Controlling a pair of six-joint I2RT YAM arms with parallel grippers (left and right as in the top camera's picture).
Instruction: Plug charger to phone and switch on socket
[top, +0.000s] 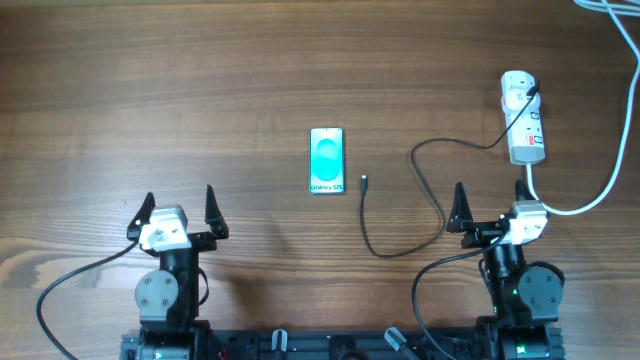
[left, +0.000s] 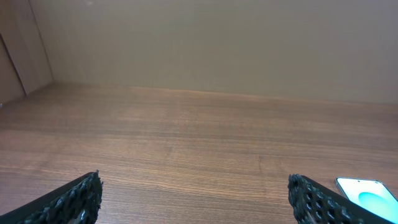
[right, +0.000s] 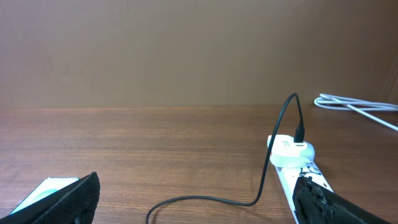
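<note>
The phone (top: 327, 160) lies flat at mid-table, cyan screen up; it also shows in the left wrist view (left: 370, 190) and the right wrist view (right: 46, 190). The charger's thin black cable (top: 440, 215) runs from the white socket (top: 523, 118) in a loop, and its plug tip (top: 364, 183) lies free just right of the phone. In the right wrist view the cable (right: 261, 186) rises to a white adapter on the socket (right: 292, 152). My left gripper (top: 179, 205) (left: 194, 193) is open and empty, left of and nearer than the phone. My right gripper (top: 489, 200) (right: 196, 186) is open and empty, just short of the socket.
The socket's thick white cord (top: 600, 195) curves from its near end past my right gripper, up the right edge and off the table's top right corner; it shows far right in the right wrist view (right: 354, 104). Black arm cables trail at the front edge.
</note>
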